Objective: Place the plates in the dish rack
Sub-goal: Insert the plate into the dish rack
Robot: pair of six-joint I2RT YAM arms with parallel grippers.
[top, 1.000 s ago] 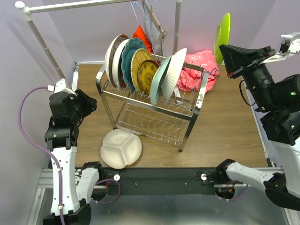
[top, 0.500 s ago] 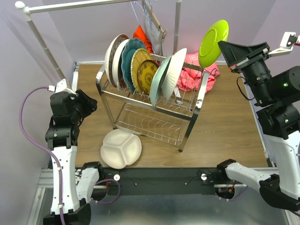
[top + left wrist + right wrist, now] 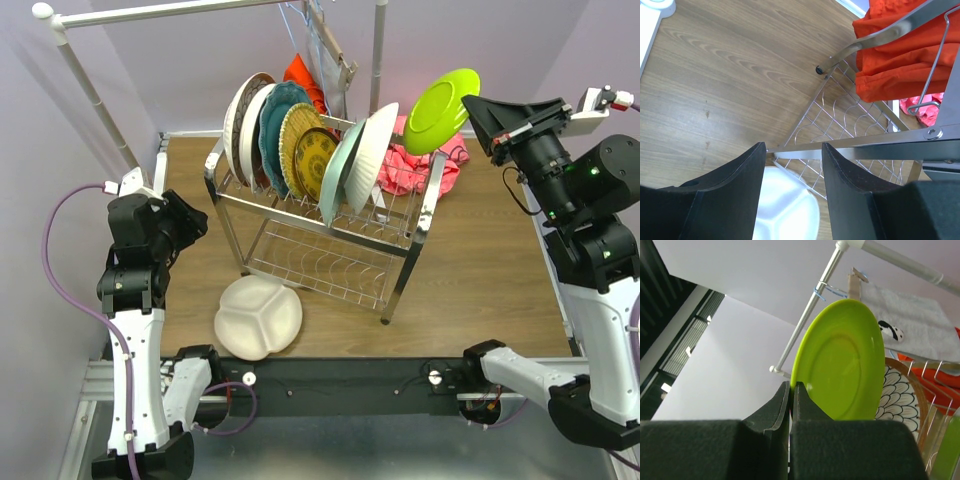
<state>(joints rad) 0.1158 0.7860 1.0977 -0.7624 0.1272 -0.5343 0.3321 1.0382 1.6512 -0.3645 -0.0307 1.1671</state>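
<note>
The right gripper (image 3: 791,388) pinches one lime green plate (image 3: 437,97) above the dish rack's (image 3: 411,245) right end. Seven plates (image 3: 283,125) stand in its top tier. One white divided plate (image 3: 258,317) lies near-left on the table (image 3: 480,260). The left gripper (image 3: 792,150) is spread and empty.

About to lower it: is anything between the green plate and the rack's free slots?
Nothing visible. The lime plate in the right claw hangs above the dish rack's bare right end, beside the white plate.

Dish rack (image 3: 408,262) set on the table (image 3: 480,260), row of plates (image 3: 290,135) stood in its upper tier, single plate (image 3: 258,317) laid before its left end, cloth (image 3: 425,150) piled behind its right end, raised plate (image 3: 440,97) held above that end, rail (image 3: 378,50) behind.
</note>
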